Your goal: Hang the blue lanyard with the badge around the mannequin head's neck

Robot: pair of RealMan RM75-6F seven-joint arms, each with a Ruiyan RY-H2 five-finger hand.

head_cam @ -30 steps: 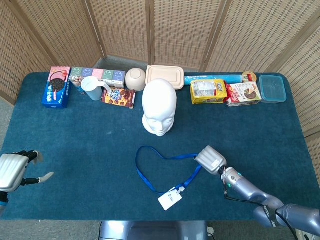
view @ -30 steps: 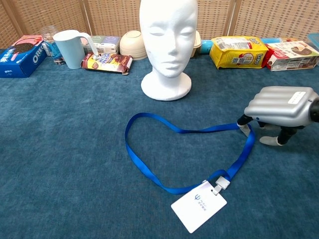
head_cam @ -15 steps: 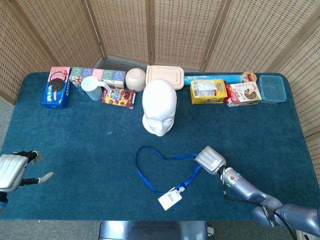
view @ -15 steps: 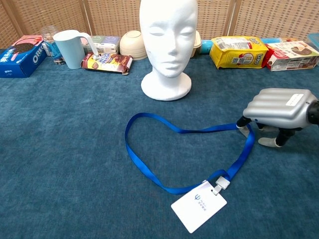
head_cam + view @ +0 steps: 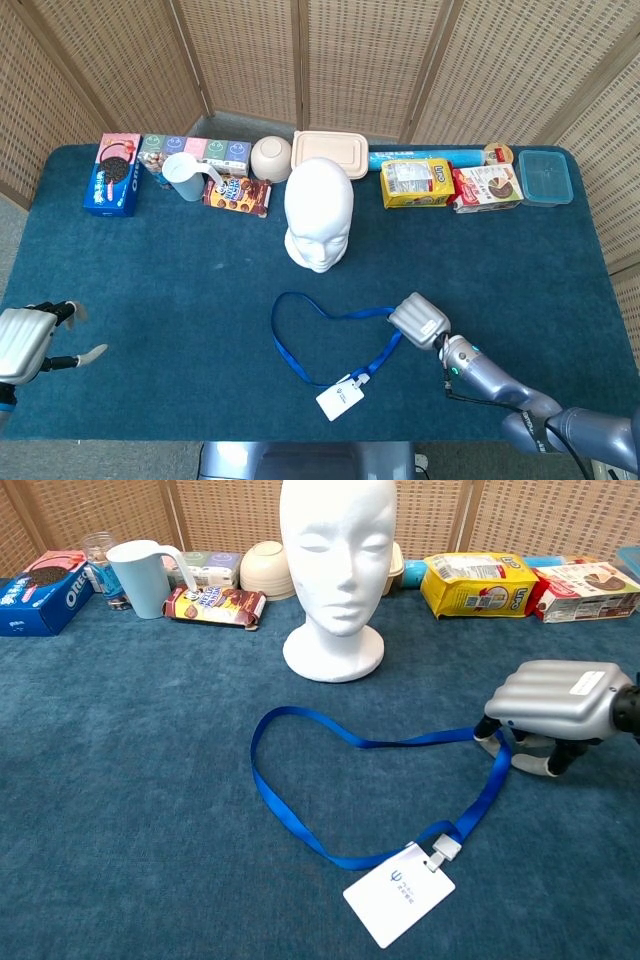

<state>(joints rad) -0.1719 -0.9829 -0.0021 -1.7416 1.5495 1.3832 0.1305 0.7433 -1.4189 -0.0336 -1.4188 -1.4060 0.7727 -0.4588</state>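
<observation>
My right hand (image 5: pixel 555 705) has crept lower onto the blue ribbon lanyard (image 5: pixel 300 815); fingers (image 5: pixel 487 733) curled over it, grip uncertain.

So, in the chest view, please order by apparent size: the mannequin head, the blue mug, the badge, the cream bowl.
1. mannequin head, clearly largest.
2. badge, though it lies nearest the camera, which enlarges it.
3. blue mug, close to the badge; unsure ranking.
4. cream bowl, smallest, partly hidden by the head.
</observation>
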